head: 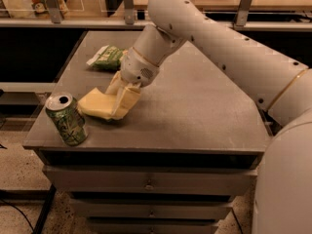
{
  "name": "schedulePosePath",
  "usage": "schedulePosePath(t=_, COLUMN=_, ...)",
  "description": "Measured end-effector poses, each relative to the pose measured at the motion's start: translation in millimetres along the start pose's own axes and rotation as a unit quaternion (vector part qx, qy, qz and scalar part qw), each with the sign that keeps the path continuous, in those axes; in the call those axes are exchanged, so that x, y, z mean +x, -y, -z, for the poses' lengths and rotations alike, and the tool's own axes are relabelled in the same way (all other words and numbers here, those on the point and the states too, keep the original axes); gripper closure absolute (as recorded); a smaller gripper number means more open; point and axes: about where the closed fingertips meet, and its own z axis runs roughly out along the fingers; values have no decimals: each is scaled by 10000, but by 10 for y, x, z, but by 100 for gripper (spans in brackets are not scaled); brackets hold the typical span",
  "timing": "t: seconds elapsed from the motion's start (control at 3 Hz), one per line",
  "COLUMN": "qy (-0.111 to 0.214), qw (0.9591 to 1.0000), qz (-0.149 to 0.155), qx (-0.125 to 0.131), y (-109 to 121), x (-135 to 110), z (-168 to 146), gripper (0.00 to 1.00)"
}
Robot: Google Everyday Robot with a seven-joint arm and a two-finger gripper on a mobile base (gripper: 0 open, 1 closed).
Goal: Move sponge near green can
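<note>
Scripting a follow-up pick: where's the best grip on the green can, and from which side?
Probably across the green can at mid-body, coming from above. It stands upright at the near-left corner of the table, and the sponge, being released by the gripper, crowds the can's right side in the camera view.

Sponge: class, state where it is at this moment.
In the camera view the sponge is at the front-left of the table, being released by the pincer, just right of the green can and in front of the snack bag.

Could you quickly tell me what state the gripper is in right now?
Gripper: opening to release the sponge, low over the table, just right of the green can.
</note>
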Motion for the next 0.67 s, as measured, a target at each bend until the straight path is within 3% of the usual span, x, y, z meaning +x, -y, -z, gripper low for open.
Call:
schedulePosePath(t=0.33, qy=204, qw=9996, qz=31, qx=-191, y=80, x=-43, z=-156, gripper=16)
schedulePosePath(t=0.67, qy=317, qw=9988, qz=126, qx=-362, y=175, x=-86, z=-307, gripper=0)
